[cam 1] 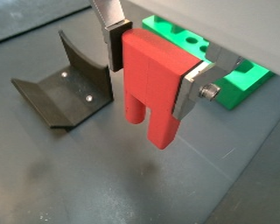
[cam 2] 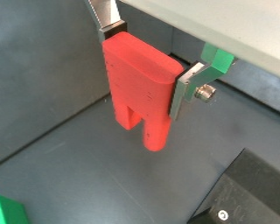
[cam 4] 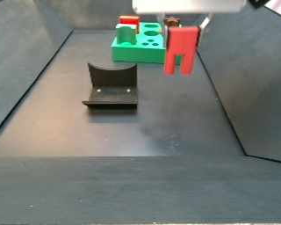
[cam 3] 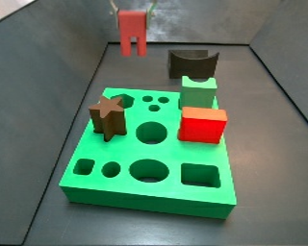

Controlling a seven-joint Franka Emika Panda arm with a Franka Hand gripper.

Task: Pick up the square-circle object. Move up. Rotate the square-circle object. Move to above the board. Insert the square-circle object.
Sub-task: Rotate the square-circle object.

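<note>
Hanging upright: tool (cam 1: 149,66), square-circle object (cam 1: 154,87) clamped.

The gripper (cam 1: 150,66), brushed silver metal plates, holds the matt plastic-looking square-circle object (cam 1: 153,87) above the floor.

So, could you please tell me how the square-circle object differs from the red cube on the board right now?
The square-circle object is a salmon-red slab with two narrow legs; the red cube is a brighter, plain block. The square-circle object hangs in the air, legs down, clamped in the end effector away from the board; the red cube rests on the board. Both are reddish, and neither sits in one of the board's open holes.
</note>
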